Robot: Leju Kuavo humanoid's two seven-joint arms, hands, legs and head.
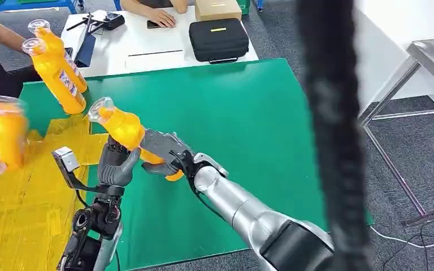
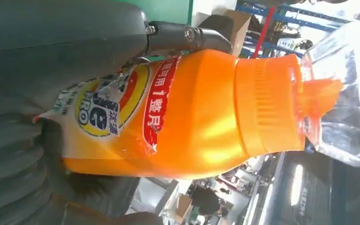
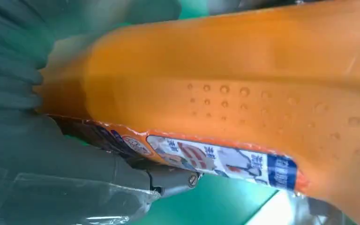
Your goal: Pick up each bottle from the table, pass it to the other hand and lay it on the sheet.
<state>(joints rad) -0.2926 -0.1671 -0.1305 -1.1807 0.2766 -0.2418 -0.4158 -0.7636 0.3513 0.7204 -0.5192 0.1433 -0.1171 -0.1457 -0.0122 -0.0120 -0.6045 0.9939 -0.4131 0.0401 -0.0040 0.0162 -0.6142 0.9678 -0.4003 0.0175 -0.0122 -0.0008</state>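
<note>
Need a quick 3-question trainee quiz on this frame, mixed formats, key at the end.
1. True or false: both the left hand and the right hand are on the orange bottle.
2. What colour is the sheet: A yellow, B white, C blue?
3. Fill in: the black case lies on the ____ table.

Key: 1 true; 2 A; 3 white.

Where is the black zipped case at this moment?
In the head view, the black zipped case lies on the white table beyond the green mat, just below a cardboard box and right of a person's hand.
</note>
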